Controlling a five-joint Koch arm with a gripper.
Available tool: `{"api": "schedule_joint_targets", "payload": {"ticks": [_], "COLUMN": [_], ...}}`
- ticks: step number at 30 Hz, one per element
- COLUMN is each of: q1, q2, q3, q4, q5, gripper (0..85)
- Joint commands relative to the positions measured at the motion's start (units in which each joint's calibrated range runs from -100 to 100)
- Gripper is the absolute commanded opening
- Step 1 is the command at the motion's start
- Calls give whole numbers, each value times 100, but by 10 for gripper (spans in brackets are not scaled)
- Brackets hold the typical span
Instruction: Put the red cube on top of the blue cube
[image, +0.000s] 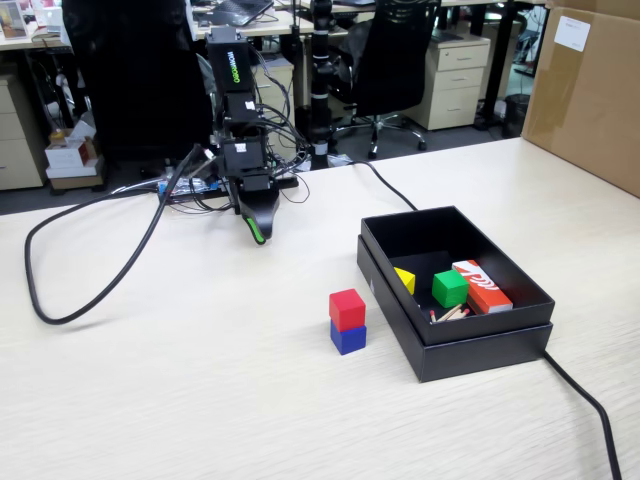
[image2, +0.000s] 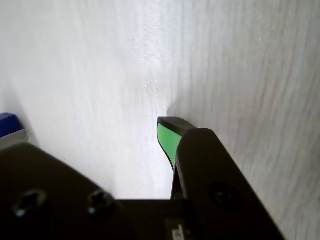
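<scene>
1. The red cube (image: 347, 308) sat squarely on the blue cube (image: 348, 337), at nine o'clock of the black box (image: 480, 345).
2. The pincer (image: 256, 232) hung empty at eleven o'clock above the counter (image: 200, 380); whether it gaped, I cannot tell.
3. Best retreat would avoid the stack.

red cube (image: 347, 306), deep-blue cube (image: 348, 338), black box (image: 470, 355) (green cube (image: 449, 288) inside)

Even, soft indoor light falls on the pale table (image: 200, 380), and shadows are faint. The fixed view is fairly sharp. The wrist view is overexposed: the wood glares white toward its left, and the close dark gripper (image2: 167, 135) body is blurred
</scene>
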Motion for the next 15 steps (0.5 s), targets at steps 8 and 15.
{"api": "schedule_joint_targets", "payload": {"ticks": [8, 15], "q1": [-54, -73], "q2": [-820, -809], "q3": [-1577, -2184], "q4": [1906, 2372], "q5": [-357, -479], "gripper": [496, 493]}}
